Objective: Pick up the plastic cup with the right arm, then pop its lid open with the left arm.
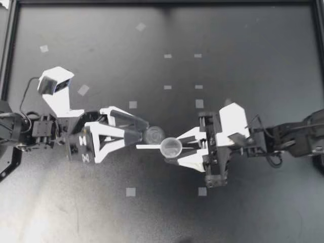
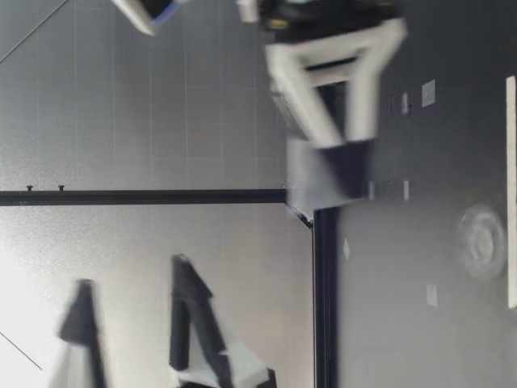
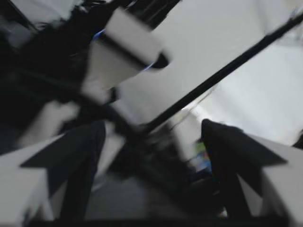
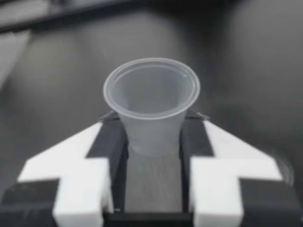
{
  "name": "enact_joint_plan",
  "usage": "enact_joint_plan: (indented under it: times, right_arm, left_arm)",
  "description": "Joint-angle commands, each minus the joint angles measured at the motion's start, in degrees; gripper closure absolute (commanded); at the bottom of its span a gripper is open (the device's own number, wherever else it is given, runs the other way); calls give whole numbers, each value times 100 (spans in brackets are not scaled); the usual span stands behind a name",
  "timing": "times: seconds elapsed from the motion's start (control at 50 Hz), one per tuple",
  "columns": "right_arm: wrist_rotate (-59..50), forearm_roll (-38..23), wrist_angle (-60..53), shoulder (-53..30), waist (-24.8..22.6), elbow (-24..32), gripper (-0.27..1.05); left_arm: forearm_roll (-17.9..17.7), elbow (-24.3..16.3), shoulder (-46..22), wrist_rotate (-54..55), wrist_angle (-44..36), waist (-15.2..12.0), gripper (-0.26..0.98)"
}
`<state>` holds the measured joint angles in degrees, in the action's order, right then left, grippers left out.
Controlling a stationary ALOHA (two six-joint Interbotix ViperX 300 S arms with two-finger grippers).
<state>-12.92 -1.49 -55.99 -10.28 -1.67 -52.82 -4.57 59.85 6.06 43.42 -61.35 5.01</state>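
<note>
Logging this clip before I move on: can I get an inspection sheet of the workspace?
Surface: dark table with small grey tape squares.
Job's things: clear plastic cup, mouth up, held off the table by the right gripper; a round clear thing just ahead of the left gripper, kind unclear.
Clutter: nothing seen.
Grippers: right gripper shut on the cup; left gripper open, nothing between its fingers.
Cables: black cable loops beside the left arm; another cable at the right arm.
Surroundings: black frame edging the table; grey wall behind.
</note>
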Motion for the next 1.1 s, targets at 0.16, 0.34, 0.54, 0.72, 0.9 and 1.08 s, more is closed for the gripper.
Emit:
enact_joint_plan:
  times: [0.16, 0.34, 0.54, 0.72, 0.9, 1.08]
  right_arm:
    - [-9, -9, 44, 1055, -26, -185, 56]
    - [-9, -9, 35, 1266, -26, -387, 56]
    - [0, -9, 44, 1178, -35, -387, 56]
    - [18, -9, 44, 1099, -35, -387, 56]
    - [18, -9, 44, 1090, -35, -387, 56]
    - [18, -18, 44, 1072, -35, -387, 56]
  left_arm:
    - [70, 70, 290, -2927, 650, -9, -1]
    - [62, -18, 255, -4078, 1002, 26, 2]
    - [70, -44, 211, -4078, 1002, 26, 2]
    - [62, -62, 185, -4078, 1011, 26, 2]
    - [62, -88, 141, -4078, 1037, 26, 2]
    - [62, -88, 141, -4078, 1055, 26, 2]
